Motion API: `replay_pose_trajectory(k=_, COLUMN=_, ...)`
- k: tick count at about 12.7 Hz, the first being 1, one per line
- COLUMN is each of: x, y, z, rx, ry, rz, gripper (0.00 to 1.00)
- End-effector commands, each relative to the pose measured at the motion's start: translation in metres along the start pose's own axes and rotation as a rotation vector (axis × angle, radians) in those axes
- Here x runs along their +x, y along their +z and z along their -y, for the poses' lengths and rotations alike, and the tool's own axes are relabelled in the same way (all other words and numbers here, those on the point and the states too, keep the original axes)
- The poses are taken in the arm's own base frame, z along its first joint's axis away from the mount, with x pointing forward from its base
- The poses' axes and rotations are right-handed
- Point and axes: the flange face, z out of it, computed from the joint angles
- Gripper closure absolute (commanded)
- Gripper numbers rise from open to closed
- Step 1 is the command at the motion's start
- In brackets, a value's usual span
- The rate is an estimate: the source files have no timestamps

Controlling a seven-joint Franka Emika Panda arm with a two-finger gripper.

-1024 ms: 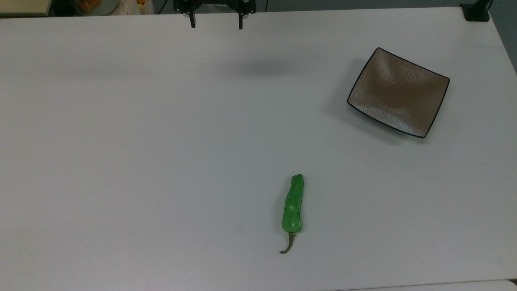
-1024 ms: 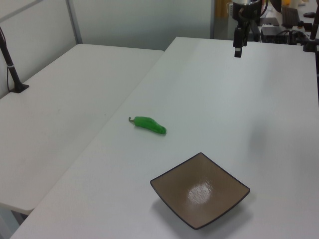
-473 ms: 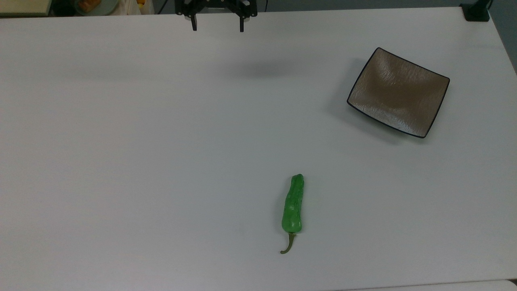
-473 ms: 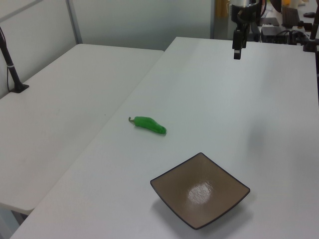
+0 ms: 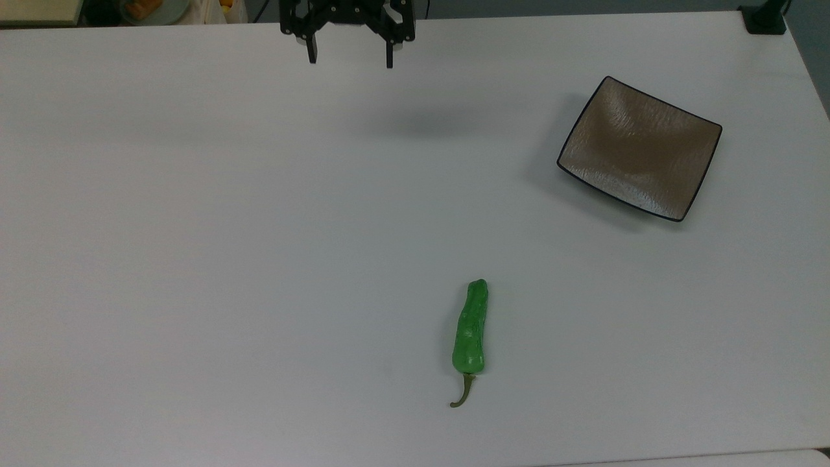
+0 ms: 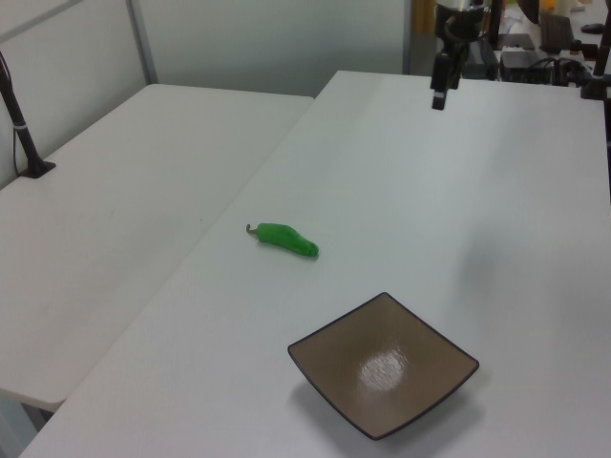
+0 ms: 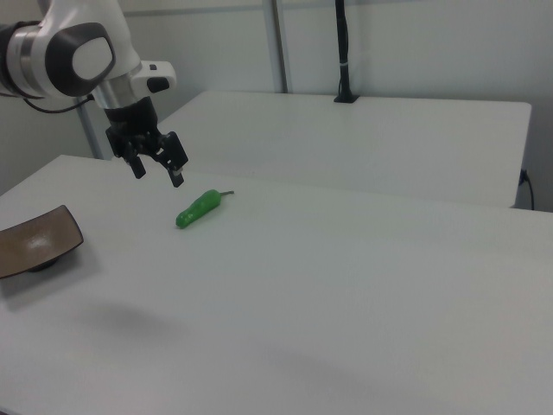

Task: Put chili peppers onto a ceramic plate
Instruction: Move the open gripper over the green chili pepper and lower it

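Green chili pepper [image 5: 471, 331] lies well apart from open tool [image 5: 350, 58].

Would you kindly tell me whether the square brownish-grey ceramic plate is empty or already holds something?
Empty. The square brownish-grey ceramic plate shows only its bare streaked surface, and the glossy green chili pepper lies apart from it on the white table.

No text, label, brand or number (nor any sign) can be read anywhere here.

Green pepper [image 5: 471, 331] — streaked brown plate [image 5: 639, 148], black-rimmed.
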Motion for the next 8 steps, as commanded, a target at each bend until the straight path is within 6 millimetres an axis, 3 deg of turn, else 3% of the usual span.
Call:
replay_pose_trajectory(k=1, x=0.017, y=0.013, z=0.023, rx=0.017, ry=0.014, rz=-0.054, gripper=0.0)
replay_pose_trajectory(k=3, x=0.03, y=0.022, z=0.039, rx=0.047, ry=0.097, rz=-0.124, gripper=0.0)
replay_pose_trajectory(k=8, x=0.096, y=0.049, z=0.082, rx=0.106, ry=0.229, rz=-0.205, gripper=0.0)
